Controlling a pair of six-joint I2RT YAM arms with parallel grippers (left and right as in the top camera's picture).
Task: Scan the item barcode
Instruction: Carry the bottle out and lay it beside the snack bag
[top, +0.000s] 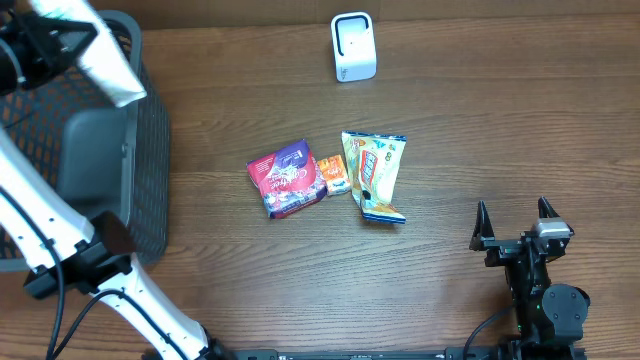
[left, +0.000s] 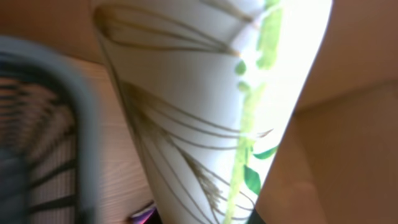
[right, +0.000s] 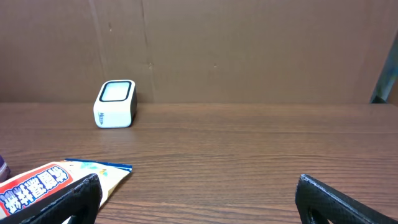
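The desk (top: 500, 120) is a dark brown wood-grain surface. A white scanner (top: 353, 47) stands upright near its far edge. Three packets lie flat in a row near the middle of the desk, on the near side of the scanner: a purple-and-red packet (top: 287, 178) to the near left of the scanner, a small orange packet (top: 334, 174) touching it, and a long yellow-and-white packet (top: 375, 173) directly in front of the scanner. A grey mesh basket (top: 152, 170) sits far left of the scanner.
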